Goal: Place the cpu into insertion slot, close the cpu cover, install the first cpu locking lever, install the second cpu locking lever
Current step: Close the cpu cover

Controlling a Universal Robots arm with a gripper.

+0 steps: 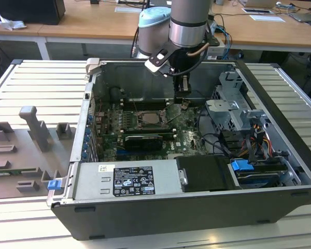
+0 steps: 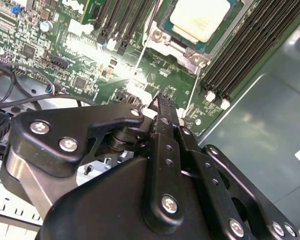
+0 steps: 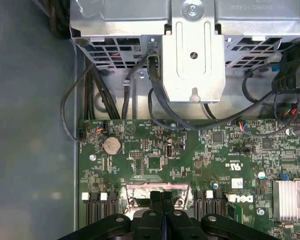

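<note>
Beige square cpu in metal-rimmed insertion slot; fingers together.

Exterior view: elevated, angled down into computer case. Both wrist views: close, past tool, onto shared motherboard.

Memory slots flank the insertion slot; drive cage and cables crowd the exterior view's right.
</note>
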